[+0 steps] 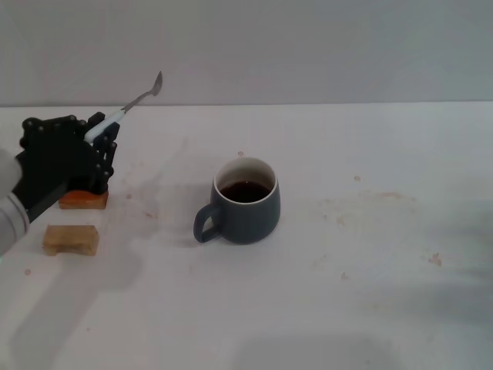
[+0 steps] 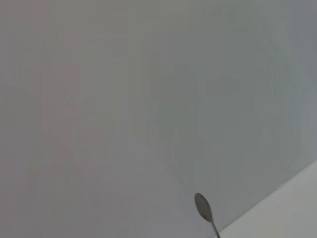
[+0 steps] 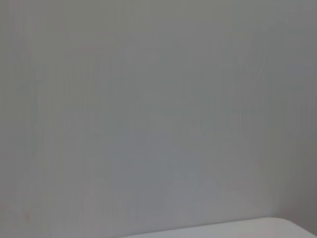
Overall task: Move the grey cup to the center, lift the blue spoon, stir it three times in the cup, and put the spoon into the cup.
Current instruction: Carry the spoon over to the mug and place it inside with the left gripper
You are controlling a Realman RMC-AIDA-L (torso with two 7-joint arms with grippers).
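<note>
The grey cup stands upright near the middle of the white table, its handle toward the left, dark brown liquid inside. My left gripper is at the left, raised above the table, shut on the pale blue handle of the blue spoon. The spoon points up and to the right, its metal bowl highest. The spoon's bowl also shows in the left wrist view against the wall. The spoon is well left of the cup and apart from it. My right gripper is out of view.
An orange-brown block lies under my left gripper. A tan wooden block lies nearer the front left. The table has faint stains right of the cup. A grey wall stands behind.
</note>
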